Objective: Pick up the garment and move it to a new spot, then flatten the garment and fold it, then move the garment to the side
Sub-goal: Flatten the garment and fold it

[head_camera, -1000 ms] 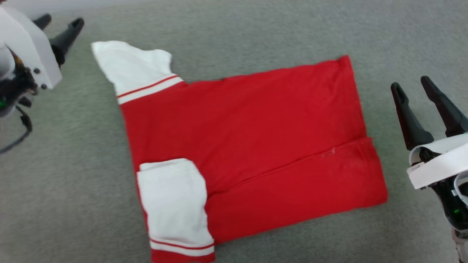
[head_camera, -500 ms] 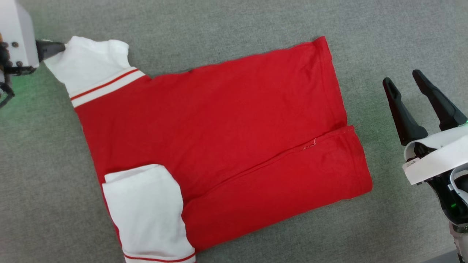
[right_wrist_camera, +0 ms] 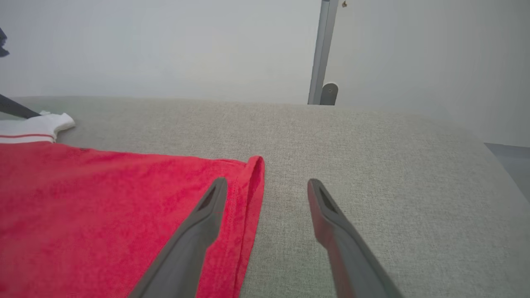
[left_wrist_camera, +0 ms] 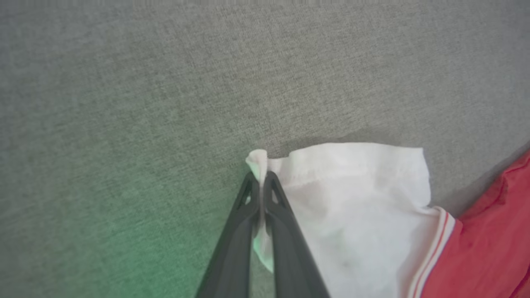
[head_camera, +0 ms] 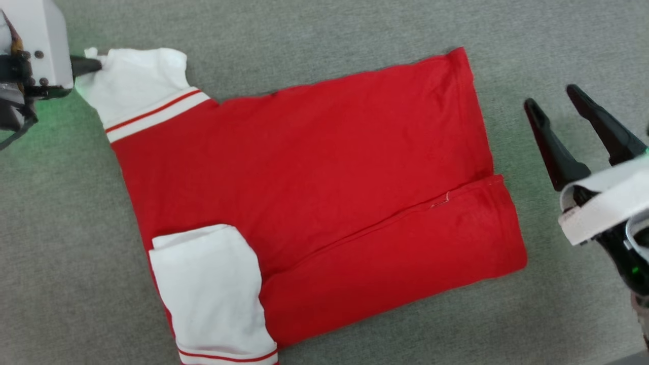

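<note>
Left gripper [head_camera: 94, 65]: at the upper left of the head view, jaws pressed together on the corner of the white sleeve.
Pinch, close up: the left wrist view shows the two dark fingers [left_wrist_camera: 285, 231] side by side with a thin fold of white cloth between them, and a small tuft of cloth sticking out past the tips of the left gripper [left_wrist_camera: 261, 177].
Far sleeve [head_camera: 137, 81]: white with a red and white stripe band, spread out from the shirt's upper left corner and lying on the grey surface [head_camera: 355, 30].
Near sleeve [head_camera: 208, 284]: white, folded inward so it lies on top of the red body at the lower left.
Shirt [head_camera: 314, 167]: red, lying flat in the middle of the grey surface, plain side up, its long side running left to right.
Folded strip [head_camera: 405, 253]: the near long edge of the shirt is turned over onto the body, making a diagonal seam line across it.
Right gripper [head_camera: 551, 97]: at the right edge of the head view, jaws wide apart, holding nothing, just beside the shirt's right hem.
Right wrist view: the right gripper [right_wrist_camera: 268, 182] hangs over the hem, one finger above the red cloth [right_wrist_camera: 103, 207] and one above the bare surface; this view adds a pale wall [right_wrist_camera: 165, 41] and a metal post [right_wrist_camera: 321, 49] behind the surface.
</note>
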Controlling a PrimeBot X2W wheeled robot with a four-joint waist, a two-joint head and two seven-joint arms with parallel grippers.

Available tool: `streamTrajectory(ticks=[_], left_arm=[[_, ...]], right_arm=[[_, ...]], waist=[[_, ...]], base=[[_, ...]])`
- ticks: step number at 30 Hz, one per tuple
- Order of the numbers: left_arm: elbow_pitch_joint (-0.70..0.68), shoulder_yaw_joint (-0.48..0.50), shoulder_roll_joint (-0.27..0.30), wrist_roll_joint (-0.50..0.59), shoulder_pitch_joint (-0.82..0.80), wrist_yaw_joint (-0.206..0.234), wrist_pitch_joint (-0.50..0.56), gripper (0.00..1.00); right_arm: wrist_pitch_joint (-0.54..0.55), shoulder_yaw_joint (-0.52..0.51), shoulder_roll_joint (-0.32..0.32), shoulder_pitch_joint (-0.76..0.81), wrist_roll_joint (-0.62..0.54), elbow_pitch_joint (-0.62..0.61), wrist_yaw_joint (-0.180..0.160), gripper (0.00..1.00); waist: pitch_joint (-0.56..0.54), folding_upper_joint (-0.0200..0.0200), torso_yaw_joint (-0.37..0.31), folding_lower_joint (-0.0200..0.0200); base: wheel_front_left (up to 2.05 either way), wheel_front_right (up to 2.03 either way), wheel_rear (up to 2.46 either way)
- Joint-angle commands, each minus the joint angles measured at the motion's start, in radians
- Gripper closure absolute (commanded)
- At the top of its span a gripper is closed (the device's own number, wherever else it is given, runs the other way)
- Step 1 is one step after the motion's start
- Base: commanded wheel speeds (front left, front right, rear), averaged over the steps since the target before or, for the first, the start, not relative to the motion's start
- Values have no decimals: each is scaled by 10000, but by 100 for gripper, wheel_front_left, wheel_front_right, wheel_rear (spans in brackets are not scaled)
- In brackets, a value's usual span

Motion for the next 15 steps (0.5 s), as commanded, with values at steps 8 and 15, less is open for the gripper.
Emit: streamTrajectory(ticks=[8,15], left_arm=[[-37,-43,-523,172,-209,-362,-418,100],[9,-66,-1045,274,-532,-676,-717,100]], right_arm=[[2772,1761,-978,-2797,664,853,-6,0],[5729,3509,-1451,-5207,1761,3123,-6,0]], waist=[[332,0,552,0],[586,0,1131,0]], base=[[0,0,0],[0,0,0]])
